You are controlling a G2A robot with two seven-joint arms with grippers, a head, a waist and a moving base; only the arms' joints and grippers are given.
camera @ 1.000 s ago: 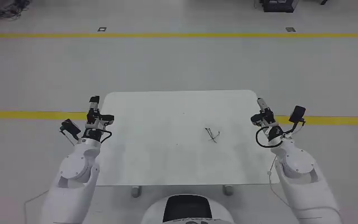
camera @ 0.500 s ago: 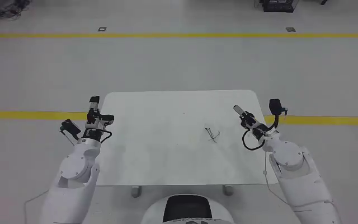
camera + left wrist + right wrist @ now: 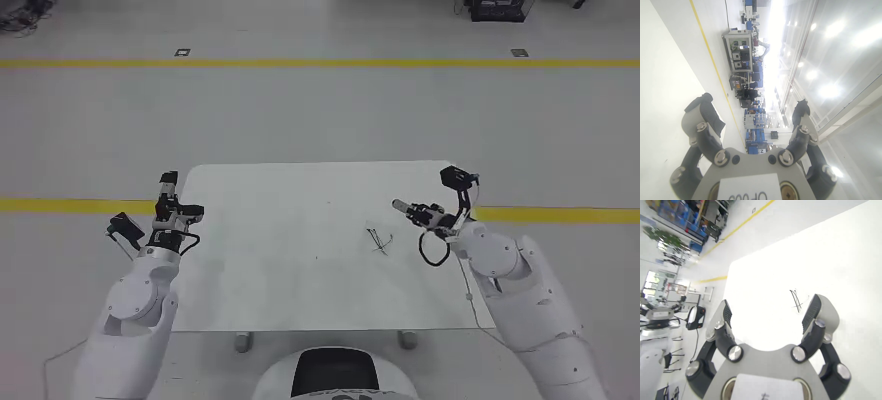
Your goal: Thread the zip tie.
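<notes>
1. Two end effectors are in your sight, and both are open.
2. Your left end effector (image 3: 167, 184) is just beside the left edge of the white table (image 3: 290, 280), outside the table top, and it points toward the far side.
3. In the left wrist view its fingers (image 3: 705, 106) are spread wide, with only the room behind showing between them.
4. Your right end effector (image 3: 401, 207) is over the right part of the table and points inward, toward the middle.
5. In the right wrist view the two ribbed pads (image 3: 728, 311) stand well apart and grip nothing.
6. The zip ties (image 3: 378, 240) are a few thin black strips that cross each other. They lie flat on the table, to the right of its middle.
7. They are near the tip of the right end effector but do not touch it.
8. How high the right end effector is above the table, you cannot tell from these views.
</notes>
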